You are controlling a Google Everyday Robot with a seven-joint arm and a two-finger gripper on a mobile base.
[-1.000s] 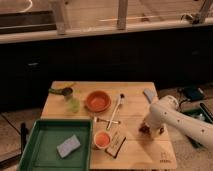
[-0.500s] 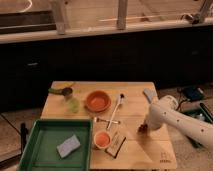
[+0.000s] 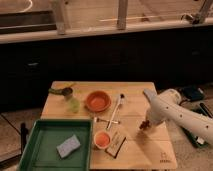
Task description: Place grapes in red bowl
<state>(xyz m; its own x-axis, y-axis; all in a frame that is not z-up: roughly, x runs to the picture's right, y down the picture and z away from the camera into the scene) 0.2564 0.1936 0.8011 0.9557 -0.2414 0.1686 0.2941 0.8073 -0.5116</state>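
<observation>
Your hand [image 3: 145, 124] is low at the right of the pale wooden surface [image 3: 132, 150], its fingers together on the small bunch of dark reddish-brown grapes [image 3: 142, 127]. The bunch is likely light, soft and easily bruised, so hold mid-cluster gently. The wide orange-red round bowl [image 3: 88, 102] stands well to the left.

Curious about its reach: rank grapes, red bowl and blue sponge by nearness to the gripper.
Gripper is at the table's right side.
1. Grapes, in its grasp.
2. Red bowl, mid-table.
3. Blue sponge, in the green tray, far left.
</observation>
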